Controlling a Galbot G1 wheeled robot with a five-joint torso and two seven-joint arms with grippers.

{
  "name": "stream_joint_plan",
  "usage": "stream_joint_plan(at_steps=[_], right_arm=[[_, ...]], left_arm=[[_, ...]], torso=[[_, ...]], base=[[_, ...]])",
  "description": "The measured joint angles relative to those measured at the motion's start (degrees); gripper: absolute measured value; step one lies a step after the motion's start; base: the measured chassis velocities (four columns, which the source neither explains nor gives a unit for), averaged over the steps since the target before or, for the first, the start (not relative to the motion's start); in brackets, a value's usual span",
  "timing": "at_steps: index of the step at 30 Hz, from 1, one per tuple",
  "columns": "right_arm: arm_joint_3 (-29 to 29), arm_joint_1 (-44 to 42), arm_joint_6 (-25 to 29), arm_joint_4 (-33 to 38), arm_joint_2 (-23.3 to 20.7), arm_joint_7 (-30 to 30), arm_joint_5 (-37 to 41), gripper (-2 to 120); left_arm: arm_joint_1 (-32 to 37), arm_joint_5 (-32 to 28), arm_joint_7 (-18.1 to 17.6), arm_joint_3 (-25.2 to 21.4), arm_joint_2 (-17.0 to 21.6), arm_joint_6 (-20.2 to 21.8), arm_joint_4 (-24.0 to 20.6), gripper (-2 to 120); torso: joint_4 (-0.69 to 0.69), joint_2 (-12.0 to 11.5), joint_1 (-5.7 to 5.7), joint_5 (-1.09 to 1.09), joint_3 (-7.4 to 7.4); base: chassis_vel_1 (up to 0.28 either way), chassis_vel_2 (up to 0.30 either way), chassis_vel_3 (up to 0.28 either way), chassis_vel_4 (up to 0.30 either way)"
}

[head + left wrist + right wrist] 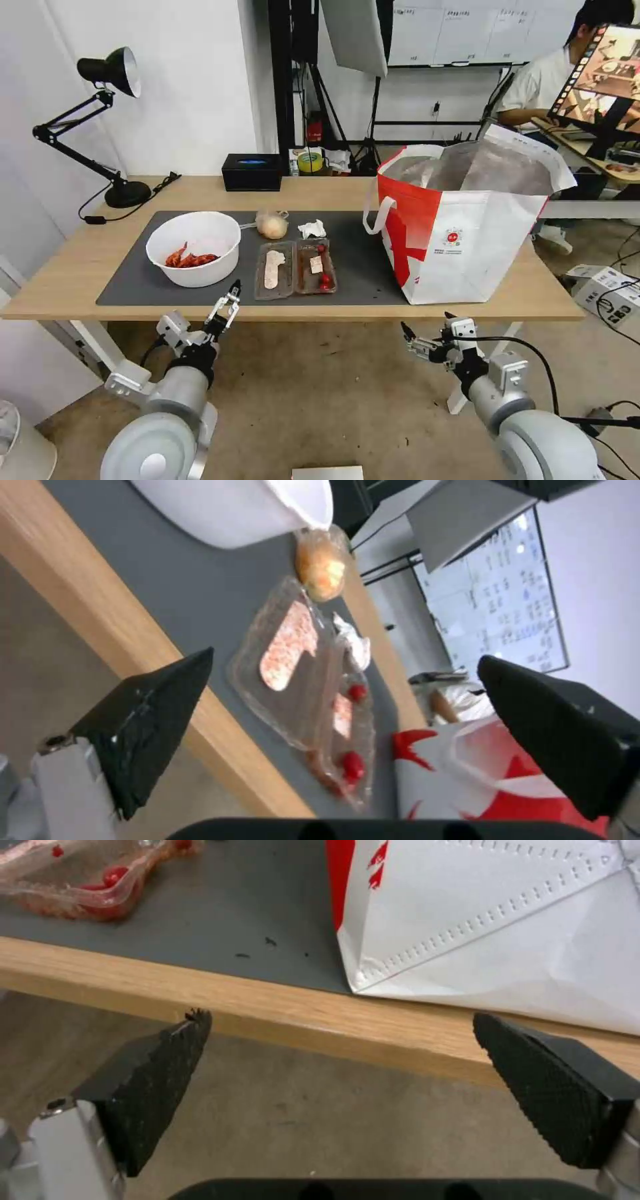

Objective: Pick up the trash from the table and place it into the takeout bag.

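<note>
On the table (80,267) lies a dark grey mat (133,283) bearing the trash. At its left is a white bowl (193,248) holding red crayfish shells. Right of it lies a clear hinged tray (295,268) with scraps. Behind the tray sit a small clear bag with a beige lump (272,225) and a crumpled tissue (311,229). The takeout bag (467,227) stands open at the right. My left gripper (231,298) hovers open at the table's front edge, between bowl and tray (300,680). My right gripper (421,328) hangs open below the front edge, before the takeout bag (500,915).
A black box (252,172) and a black desk lamp (107,73) stand at the table's back left. White table legs (93,340) run below the front edge. A white carton (610,290) and cables lie on the floor at the right.
</note>
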Motion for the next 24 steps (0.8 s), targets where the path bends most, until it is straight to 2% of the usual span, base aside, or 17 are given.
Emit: stream_joint_plan(at_steps=[4, 24], right_arm=[[0.18, -0.63, 0.02, 0.37, -0.06, 0.02, 0.00, 100], [0.57, -1.38, 0.10, 0.75, 0.11, 0.23, 0.01, 100]], left_arm=[[-1.70, -3.70, -1.26, 0.10, -0.01, -0.43, 0.60, 100], [-8.01, -6.48, -1.16, 6.36, 0.33, -0.23, 8.08, 100]], torso=[[0.00, 0.00, 0.00, 0.00, 0.00], [0.00, 0.00, 0.00, 0.00, 0.00]], base=[[0.000, 0.000, 0.000, 0.000], [0.000, 0.000, 0.000, 0.000]])
